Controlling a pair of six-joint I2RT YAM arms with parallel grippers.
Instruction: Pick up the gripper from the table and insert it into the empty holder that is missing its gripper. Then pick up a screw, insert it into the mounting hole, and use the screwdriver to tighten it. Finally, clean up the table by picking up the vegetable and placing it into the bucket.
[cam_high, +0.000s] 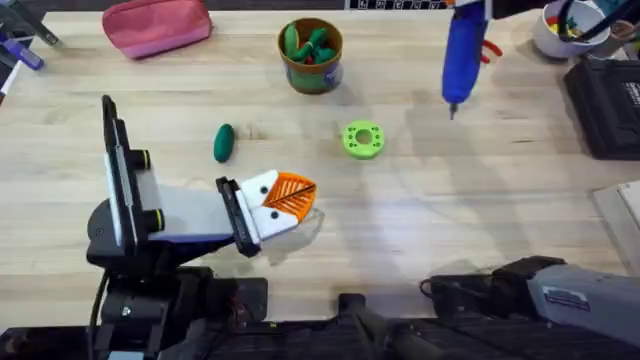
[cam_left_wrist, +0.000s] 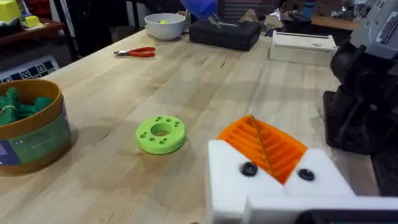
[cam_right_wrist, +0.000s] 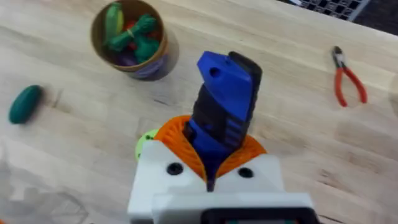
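Observation:
My right gripper (cam_right_wrist: 210, 158) is shut on the blue screwdriver (cam_right_wrist: 225, 106), which stands between its orange pads. In the overhead view the screwdriver (cam_high: 465, 50) hangs bit-down above the far right of the table. The dark green vegetable (cam_high: 223, 142) (cam_right_wrist: 25, 104) lies on the wood left of centre. Behind the centre stands the bucket (cam_high: 312, 55) (cam_left_wrist: 31, 124) (cam_right_wrist: 129, 37), with green toys in it. My left gripper (cam_high: 293, 192) (cam_left_wrist: 258, 140) rests shut near the table's middle with nothing in it; both white bases carry orange tips and a dark screw head. The gripper piece is seated in its holder on my left gripper.
A bright green ring disc (cam_high: 362, 139) (cam_left_wrist: 160, 134) lies right of the vegetable. Red-handled pliers (cam_left_wrist: 135, 53) (cam_right_wrist: 347, 78) and a white bowl (cam_high: 565, 30) (cam_left_wrist: 165, 25) sit at the far right. A black box (cam_high: 605, 105) is at the right edge and a pink pouch (cam_high: 157, 25) at the far left.

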